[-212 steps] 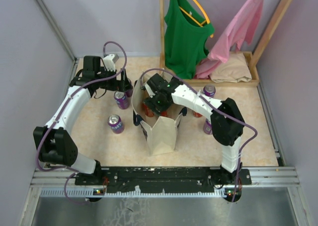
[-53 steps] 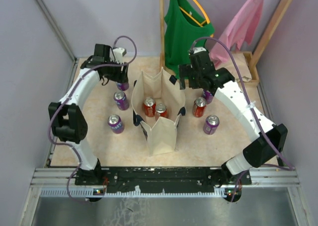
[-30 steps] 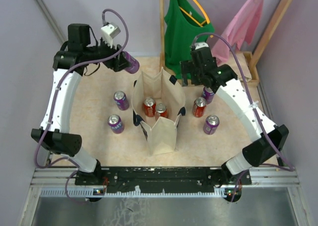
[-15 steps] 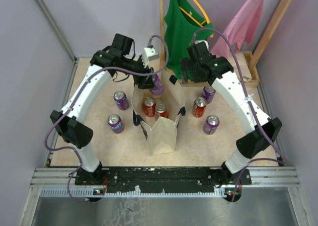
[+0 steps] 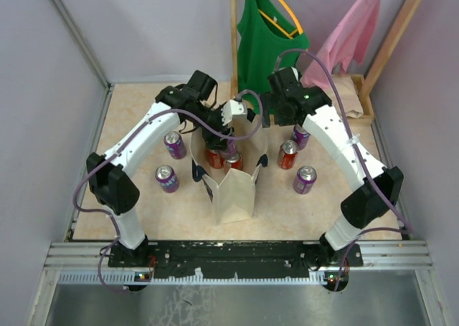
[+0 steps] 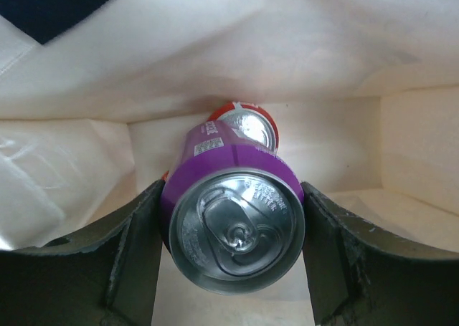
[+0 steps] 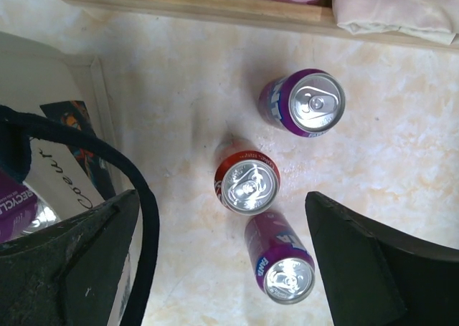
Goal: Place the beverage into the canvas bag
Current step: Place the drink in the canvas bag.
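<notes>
— While the left end effector (image 6: 233, 261) hangs inside the canvas bag (image 6: 301, 46), what does it grasp?

— It grasps a purple can (image 6: 233, 211), clamped between both fingers, with a red can (image 6: 251, 124) deeper in the bag. The right end effector (image 7: 215, 265) stands released over three cans (image 7: 247, 183) on the counter (image 7: 179, 89), just beside the bag.

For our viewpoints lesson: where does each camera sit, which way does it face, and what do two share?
Top: above and behind the bases, looking down on the table; left arm and right arm show, bag between them.
Left wrist: on its arm, looks down into the bag; left claw shows, shut on a purple can, a red can beyond.
Right wrist: on its arm, looks down at three cans beside the bag; open right claw shows.
Shared: top and right wrist both show those three cans.
</notes>
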